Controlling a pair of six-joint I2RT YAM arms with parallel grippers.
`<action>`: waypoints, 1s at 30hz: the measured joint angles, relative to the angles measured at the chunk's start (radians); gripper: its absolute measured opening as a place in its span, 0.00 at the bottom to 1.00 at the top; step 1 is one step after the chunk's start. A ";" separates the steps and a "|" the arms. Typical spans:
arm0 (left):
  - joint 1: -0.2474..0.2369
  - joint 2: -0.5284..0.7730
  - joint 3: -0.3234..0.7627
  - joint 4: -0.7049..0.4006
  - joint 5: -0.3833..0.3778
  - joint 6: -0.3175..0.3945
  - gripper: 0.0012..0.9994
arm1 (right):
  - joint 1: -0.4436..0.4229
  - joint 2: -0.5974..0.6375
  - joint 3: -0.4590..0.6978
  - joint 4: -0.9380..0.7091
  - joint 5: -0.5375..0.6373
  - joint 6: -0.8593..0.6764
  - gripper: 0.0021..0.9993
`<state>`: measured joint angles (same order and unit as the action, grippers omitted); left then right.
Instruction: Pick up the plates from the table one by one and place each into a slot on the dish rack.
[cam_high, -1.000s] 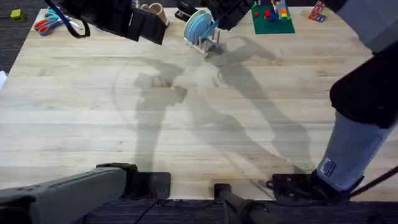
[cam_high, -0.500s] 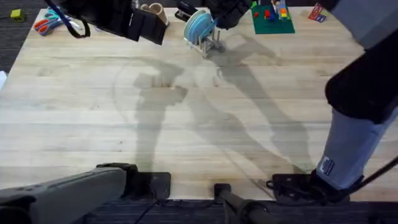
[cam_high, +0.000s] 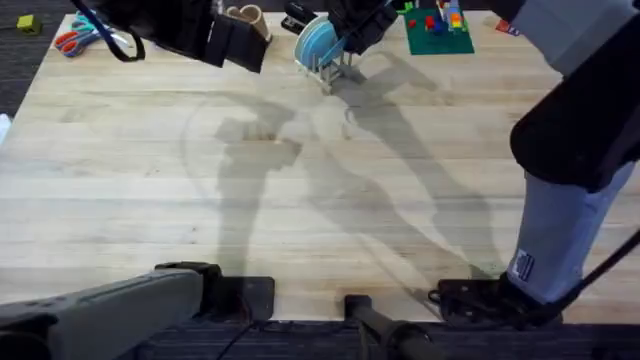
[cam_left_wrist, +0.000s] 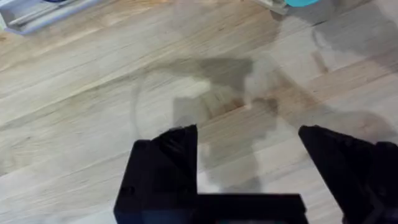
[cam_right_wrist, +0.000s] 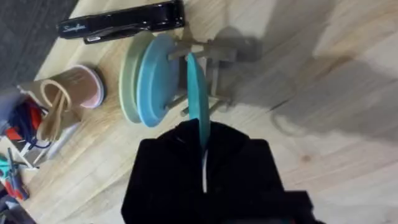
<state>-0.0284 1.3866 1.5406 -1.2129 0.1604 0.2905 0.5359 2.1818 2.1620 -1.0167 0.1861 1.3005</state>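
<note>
The left gripper (cam_left_wrist: 249, 155) hangs over bare table (cam_left_wrist: 93, 93), its two black fingers (cam_left_wrist: 165, 168) rising from the bottom edge of the frame with a wide gap between them and nothing held there. The light wooden planks run slantwise across the frame, their grain and seams plain to see, and soft grey shadows lie across the middle and the upper right. At the top right edge a sliver of a teal plate (cam_left_wrist: 305, 2) shows. A pale, blurred object (cam_left_wrist: 43, 15) sits in the upper left corner.
</note>
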 joint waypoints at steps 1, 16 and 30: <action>0.000 0.000 0.000 0.000 0.000 0.000 0.99 | -0.001 0.000 0.000 -0.007 0.000 0.006 0.03; 0.000 0.000 0.000 0.000 0.000 0.000 0.99 | -0.010 0.000 0.000 -0.028 0.000 0.062 0.03; 0.000 0.000 0.000 -0.007 0.000 0.000 0.99 | -0.011 0.000 0.000 -0.028 0.000 0.072 0.03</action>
<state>-0.0284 1.3869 1.5406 -1.2201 0.1604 0.2905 0.5251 2.1817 2.1620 -1.0449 0.1856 1.3724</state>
